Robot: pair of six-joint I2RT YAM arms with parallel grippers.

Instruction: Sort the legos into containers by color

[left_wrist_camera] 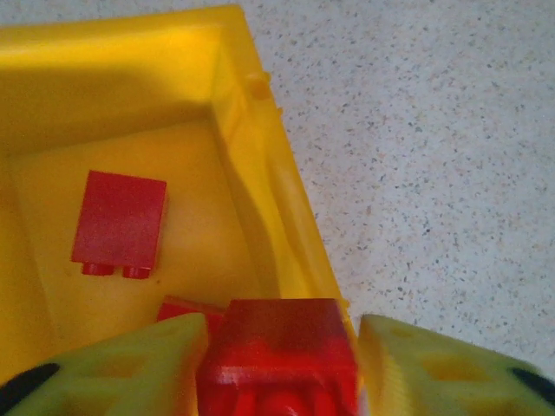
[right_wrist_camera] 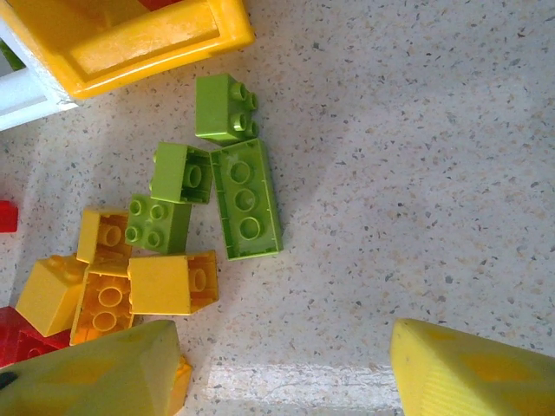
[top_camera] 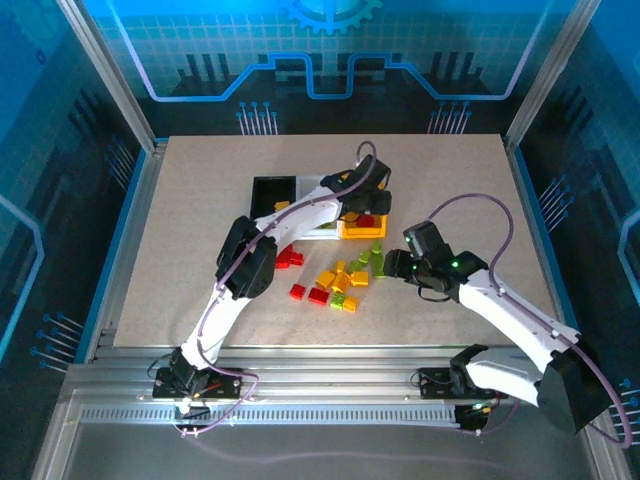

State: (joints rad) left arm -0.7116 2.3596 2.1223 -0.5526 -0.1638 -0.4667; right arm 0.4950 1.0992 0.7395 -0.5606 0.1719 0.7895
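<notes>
One long green lego [right_wrist_camera: 247,199] points toward the yellow bin [right_wrist_camera: 147,43].

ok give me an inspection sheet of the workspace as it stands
surface: pale speckled table, flat
job's things: black bin, white bin, yellow bin in a row; a red lego inside the yellow bin; loose legos, red, yellow, green, in front
clutter: nothing seen
tools: left tool half open around a red brick at the yellow bin's rim; right tool open near the green bricks
cables: purple leads along both arms
surroundings: aluminium frame, blue-lit panels
</notes>
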